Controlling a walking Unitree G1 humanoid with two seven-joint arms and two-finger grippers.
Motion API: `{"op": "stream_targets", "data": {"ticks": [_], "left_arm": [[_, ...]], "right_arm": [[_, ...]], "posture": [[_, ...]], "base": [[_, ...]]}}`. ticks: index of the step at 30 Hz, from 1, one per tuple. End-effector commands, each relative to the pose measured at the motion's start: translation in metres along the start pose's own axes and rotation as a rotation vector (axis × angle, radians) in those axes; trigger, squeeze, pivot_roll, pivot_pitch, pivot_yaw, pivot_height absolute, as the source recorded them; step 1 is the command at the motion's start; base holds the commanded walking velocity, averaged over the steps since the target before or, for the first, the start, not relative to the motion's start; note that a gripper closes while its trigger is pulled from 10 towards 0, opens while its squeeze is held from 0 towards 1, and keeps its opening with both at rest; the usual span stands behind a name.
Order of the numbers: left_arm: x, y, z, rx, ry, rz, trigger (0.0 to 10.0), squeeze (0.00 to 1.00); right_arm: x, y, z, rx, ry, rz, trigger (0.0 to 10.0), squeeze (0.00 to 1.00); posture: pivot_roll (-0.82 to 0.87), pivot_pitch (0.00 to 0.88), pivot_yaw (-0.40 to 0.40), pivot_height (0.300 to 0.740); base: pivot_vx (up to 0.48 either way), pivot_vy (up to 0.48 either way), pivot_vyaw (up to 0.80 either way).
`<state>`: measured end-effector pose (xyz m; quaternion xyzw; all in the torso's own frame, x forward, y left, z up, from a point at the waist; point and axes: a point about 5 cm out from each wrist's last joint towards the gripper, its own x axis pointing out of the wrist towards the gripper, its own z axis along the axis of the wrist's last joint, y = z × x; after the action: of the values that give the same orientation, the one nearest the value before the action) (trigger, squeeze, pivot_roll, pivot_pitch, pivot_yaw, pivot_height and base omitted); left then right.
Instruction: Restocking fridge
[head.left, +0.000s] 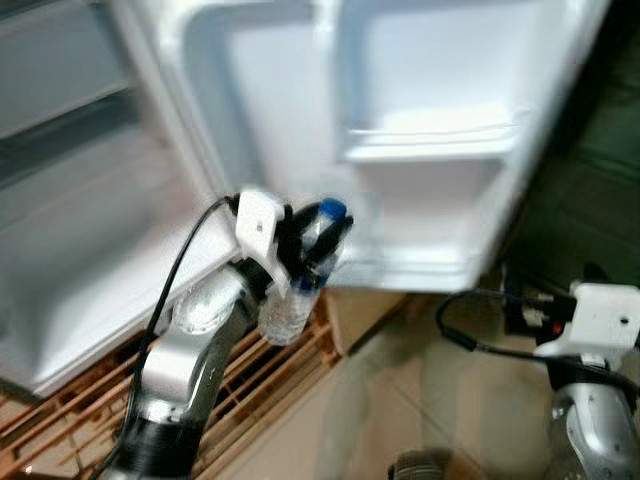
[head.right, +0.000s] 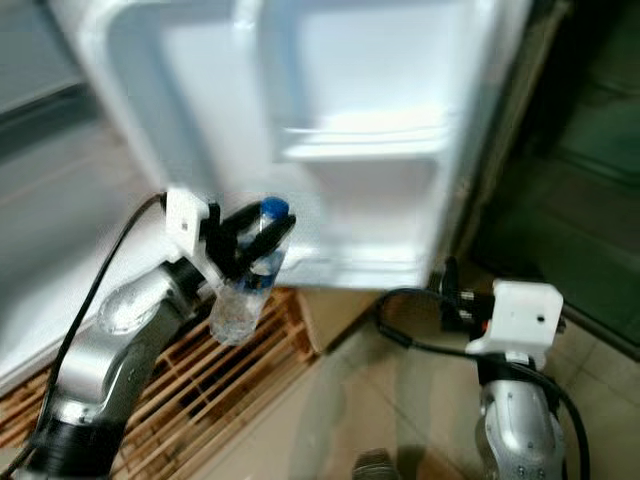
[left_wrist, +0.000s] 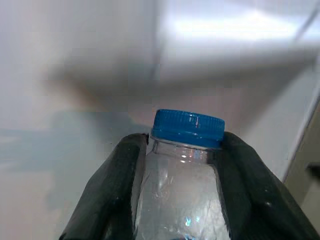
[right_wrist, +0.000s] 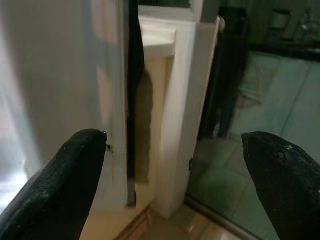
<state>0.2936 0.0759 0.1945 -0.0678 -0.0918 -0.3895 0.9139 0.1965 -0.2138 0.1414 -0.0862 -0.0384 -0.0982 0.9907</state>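
— Where is the water bottle held?

— At centre frame, before the open fridge door, just below its blue cap. The left claw is closed on the neck.

— How is it expected to handle?

— Thin clear plastic: light, easily dented, probably slippery. The stiffer neck is judged the safest hold.

— And the right claw?

— Spread wide, nothing held, at lower right.

A slatted light-wood floor rack lies on pale glossy floor tiles. Dark green glazed panels stand at the right
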Motion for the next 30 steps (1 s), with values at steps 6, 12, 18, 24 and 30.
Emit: {"op": "stream_targets", "data": {"ticks": [6,12,18,24,30], "left_arm": [[-0.004,0.017,0.015,-0.001,-0.017,-0.025,10.0,0.0],[-0.004,0.021,0.024,0.117,-0.09,-0.016,10.0,0.0],[0.009,0.037,0.023,0.13,-0.183,0.118,10.0,0.0],[0.037,0.057,0.015,0.0,-0.261,0.264,10.0,0.0],[0.057,0.053,0.013,0.032,-0.295,0.258,10.0,0.0]], "right_arm": [[-0.014,0.012,0.003,0.013,0.008,0.036,10.0,0.27],[-0.022,0.011,0.003,0.013,0.028,0.023,10.0,0.27],[-0.031,0.009,0.006,0.0,0.047,0.02,10.0,0.27],[-0.044,0.003,0.015,-0.032,0.072,0.038,10.0,0.27],[-0.052,0.001,0.021,-0.06,0.084,0.044,10.0,0.27]], "posture": [[-0.25,0.0,0.15,0.732],[-0.27,0.0,0.155,0.732],[-0.3,0.01,0.142,0.732],[-0.38,0.086,0.102,0.732],[-0.45,0.124,0.085,0.732]], "base": [[0.0,0.0,0.0],[0.0,0.0,0.0],[0.0,0.0,0.0],[0.0,0.0,0.0],[0.0,0.0,0.0]]}}
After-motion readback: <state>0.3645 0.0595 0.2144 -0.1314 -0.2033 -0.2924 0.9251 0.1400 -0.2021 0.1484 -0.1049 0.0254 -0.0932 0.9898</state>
